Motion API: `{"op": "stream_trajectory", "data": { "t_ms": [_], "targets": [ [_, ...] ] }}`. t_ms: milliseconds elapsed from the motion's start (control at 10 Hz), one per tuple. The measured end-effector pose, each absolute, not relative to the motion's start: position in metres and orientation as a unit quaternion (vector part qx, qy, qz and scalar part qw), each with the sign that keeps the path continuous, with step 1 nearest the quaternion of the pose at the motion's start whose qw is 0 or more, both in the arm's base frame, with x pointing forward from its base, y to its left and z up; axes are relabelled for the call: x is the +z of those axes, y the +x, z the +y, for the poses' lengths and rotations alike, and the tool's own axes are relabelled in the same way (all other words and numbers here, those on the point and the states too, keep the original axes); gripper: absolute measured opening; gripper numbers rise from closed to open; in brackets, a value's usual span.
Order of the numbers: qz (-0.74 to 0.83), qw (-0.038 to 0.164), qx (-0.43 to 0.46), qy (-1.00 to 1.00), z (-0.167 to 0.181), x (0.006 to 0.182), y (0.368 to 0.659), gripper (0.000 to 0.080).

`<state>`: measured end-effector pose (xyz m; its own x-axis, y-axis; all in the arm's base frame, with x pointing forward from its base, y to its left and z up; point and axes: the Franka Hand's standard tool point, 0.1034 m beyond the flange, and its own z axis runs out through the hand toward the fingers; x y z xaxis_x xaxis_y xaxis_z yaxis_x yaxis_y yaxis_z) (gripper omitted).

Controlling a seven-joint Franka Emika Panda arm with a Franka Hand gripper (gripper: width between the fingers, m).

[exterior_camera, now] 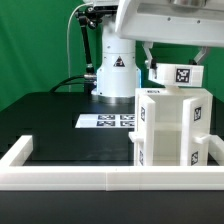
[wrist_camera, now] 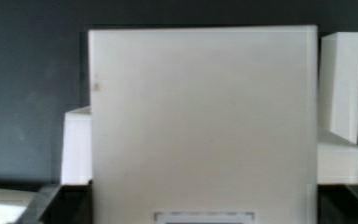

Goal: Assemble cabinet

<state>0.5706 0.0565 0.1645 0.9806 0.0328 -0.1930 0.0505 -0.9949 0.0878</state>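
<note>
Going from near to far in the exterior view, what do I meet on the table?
Low white border frame → cabinet body → marker board → robot base.

No words or numbers legible. Black triangular warning sign on robot base. Square black-and-white tags on marker board, on cabinet body and on small panel on top of it. Dark print near the cabinet body's top edge too small to read. Grey label in wrist view too blurred to read.
</note>
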Motion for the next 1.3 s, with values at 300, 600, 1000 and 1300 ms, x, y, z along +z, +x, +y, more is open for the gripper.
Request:
{"op": "stream_trajectory", "data": {
  "t_ms": [300,600,1000,1300],
  "targets": [
    [0.02,0.048,-0.091,0.994,0.0588,0.1646,0.5704,0.0561],
    [0.02,0.048,-0.091,0.994,0.0587,0.1644,0.5705,0.0575],
    [0.02,0.048,-0.092,0.994,0.0586,0.1639,0.5704,0.0796],
    [0.026,0.046,-0.09,0.995,0.0573,0.1655,0.5713,0.0796]
  ]
}}
